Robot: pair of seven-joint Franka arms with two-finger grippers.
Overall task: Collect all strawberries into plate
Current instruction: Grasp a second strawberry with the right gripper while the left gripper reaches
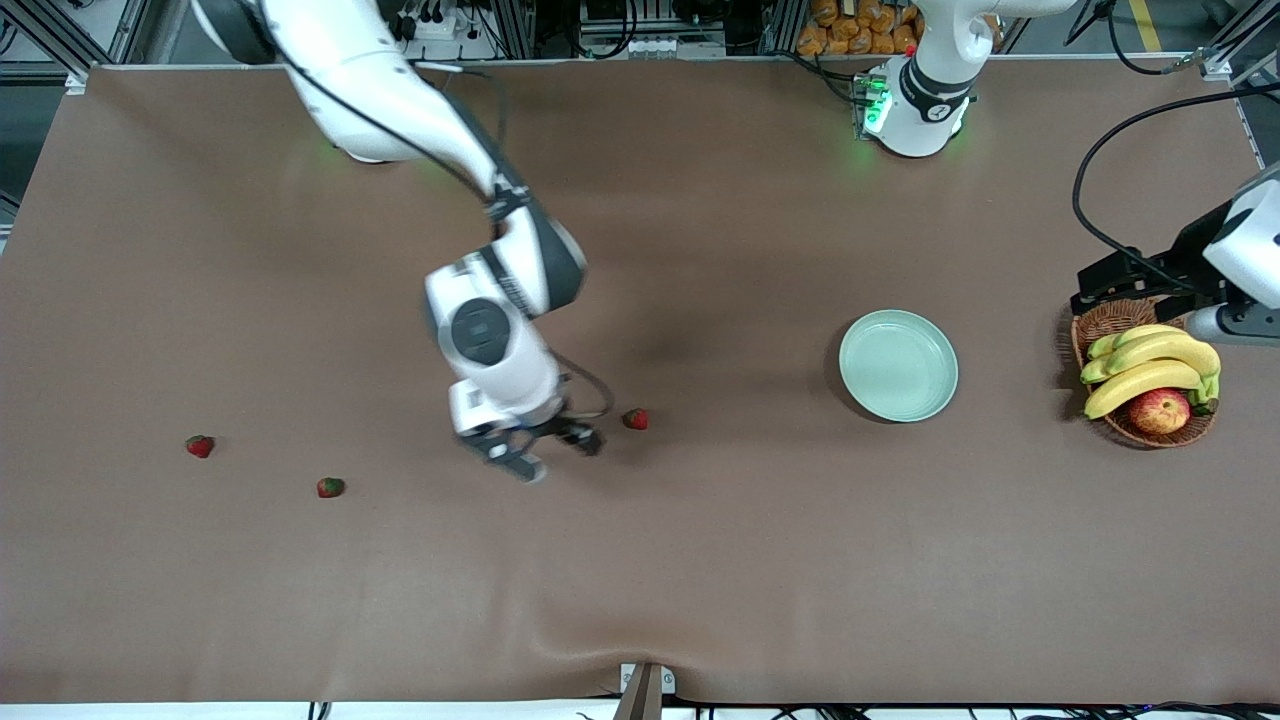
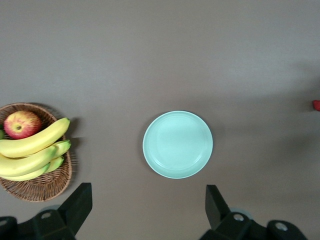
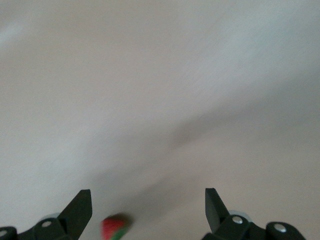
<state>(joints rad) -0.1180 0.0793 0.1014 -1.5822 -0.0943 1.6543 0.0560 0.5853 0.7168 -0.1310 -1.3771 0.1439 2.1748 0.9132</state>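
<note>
Three strawberries lie on the brown table: one mid-table, two toward the right arm's end. The pale green plate is empty, toward the left arm's end. My right gripper is open, low over the table just beside the mid-table strawberry; the right wrist view shows that berry between my open right gripper's fingers, close to one finger. My left gripper is open and empty, up over the basket's edge. The left wrist view shows the left gripper, the plate and a strawberry at the frame's edge.
A brown wicker basket with bananas and a red-yellow apple stands at the left arm's end of the table, beside the plate. It also shows in the left wrist view.
</note>
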